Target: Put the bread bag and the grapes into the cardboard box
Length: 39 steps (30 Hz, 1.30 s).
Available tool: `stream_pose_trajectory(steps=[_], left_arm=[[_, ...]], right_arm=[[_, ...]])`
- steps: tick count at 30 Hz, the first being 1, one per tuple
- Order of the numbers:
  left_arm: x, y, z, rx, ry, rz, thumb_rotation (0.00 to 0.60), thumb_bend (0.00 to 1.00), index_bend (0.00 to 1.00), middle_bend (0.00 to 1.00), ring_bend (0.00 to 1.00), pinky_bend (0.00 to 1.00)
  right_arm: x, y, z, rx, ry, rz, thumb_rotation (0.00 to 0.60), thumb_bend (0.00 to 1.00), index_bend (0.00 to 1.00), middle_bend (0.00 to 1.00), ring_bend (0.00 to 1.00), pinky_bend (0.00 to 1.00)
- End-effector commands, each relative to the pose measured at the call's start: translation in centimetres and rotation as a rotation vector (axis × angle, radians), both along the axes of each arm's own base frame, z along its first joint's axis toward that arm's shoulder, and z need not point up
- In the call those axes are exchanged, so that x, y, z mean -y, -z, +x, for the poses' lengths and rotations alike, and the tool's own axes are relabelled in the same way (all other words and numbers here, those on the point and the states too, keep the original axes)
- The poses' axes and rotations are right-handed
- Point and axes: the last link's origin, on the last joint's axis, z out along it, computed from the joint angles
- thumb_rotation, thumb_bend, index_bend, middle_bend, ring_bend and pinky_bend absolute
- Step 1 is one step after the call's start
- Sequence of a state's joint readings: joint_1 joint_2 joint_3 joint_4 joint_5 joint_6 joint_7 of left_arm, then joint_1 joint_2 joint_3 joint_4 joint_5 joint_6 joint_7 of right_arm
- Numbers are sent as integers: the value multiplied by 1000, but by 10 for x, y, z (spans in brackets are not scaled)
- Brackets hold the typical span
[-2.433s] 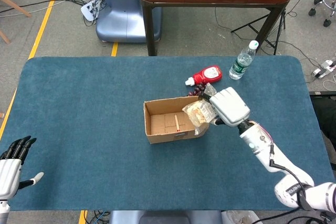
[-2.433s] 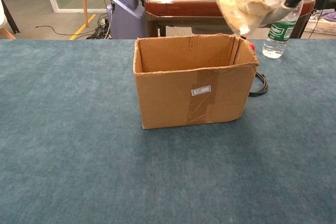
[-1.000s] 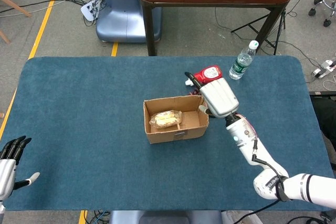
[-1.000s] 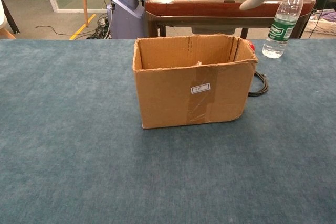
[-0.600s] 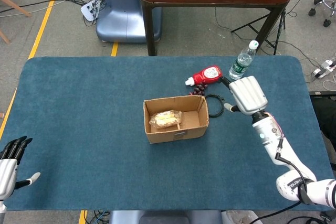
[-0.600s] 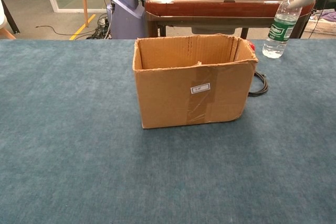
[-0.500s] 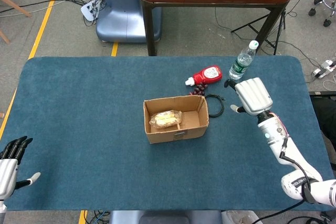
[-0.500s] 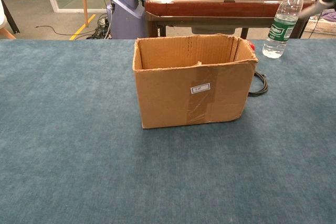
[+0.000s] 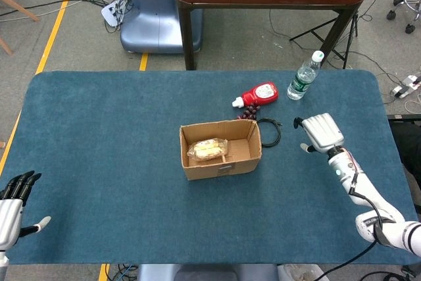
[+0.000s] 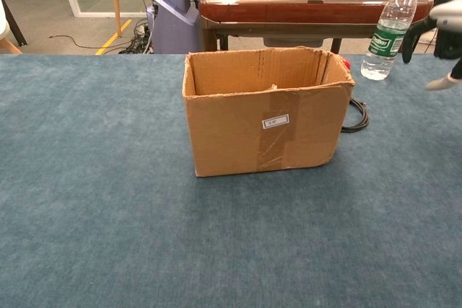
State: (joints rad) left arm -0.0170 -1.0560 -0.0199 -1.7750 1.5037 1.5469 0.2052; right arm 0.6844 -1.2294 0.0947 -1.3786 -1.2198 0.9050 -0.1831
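**Right hand empty beside the box, bread bag already inside**

Right hand [image 9: 321,131] hangs over the blue counter [image 9: 105,136], to the right of the cardboard box [image 9: 220,150] and apart from it. Its fingers are partly curled and it holds nothing. In the chest view the same hand shows only at the right edge of the picture, just beside the water bottle [image 10: 390,27]. The left hand [image 9: 14,207] is at the lower left edge of the head view, far from the box; its dark fingers are apart and nothing is in it.

The cardboard box stands open near the middle of the counter. The bread bag [image 9: 207,149] lies inside it, in the left part, on the bottom. The grapes [image 9: 247,115] are outside the box, on the counter just behind its far right corner; only a small dark cluster of them is visible. A red ketchup bottle [image 9: 258,94] lies on its side just behind the grapes, and a black cable loop [image 9: 270,129] rests on the counter next to the right wall of the box. The water bottle stands upright near the far edge.
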Motion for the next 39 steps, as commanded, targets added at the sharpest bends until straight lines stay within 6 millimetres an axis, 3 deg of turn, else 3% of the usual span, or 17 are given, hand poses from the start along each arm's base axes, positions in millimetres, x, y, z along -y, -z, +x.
stream_pose_trajectory(steps=[1, 5, 21, 39], left_arm=[[0, 0, 0, -1, -1, -1, 600, 0, 143, 119, 111, 298], [0, 0, 0, 2, 0, 0, 600, 0, 143, 119, 111, 298], [1, -3, -1, 21, 0, 4, 600, 0, 143, 119, 111, 298], [2, -5, 0, 27, 2, 8, 600, 0, 143, 119, 111, 298]], right_arm=[[3, 18, -8, -9, 23, 43, 600, 245, 424, 1000, 1000, 998], [10, 34, -11, -25, 44, 73, 600, 296, 424, 1000, 1000, 1000], [33, 93, 0, -38, 77, 132, 600, 339, 424, 1000, 1000, 1000], [38, 114, 6, -65, 80, 176, 600, 347, 452, 1000, 1000, 1000]])
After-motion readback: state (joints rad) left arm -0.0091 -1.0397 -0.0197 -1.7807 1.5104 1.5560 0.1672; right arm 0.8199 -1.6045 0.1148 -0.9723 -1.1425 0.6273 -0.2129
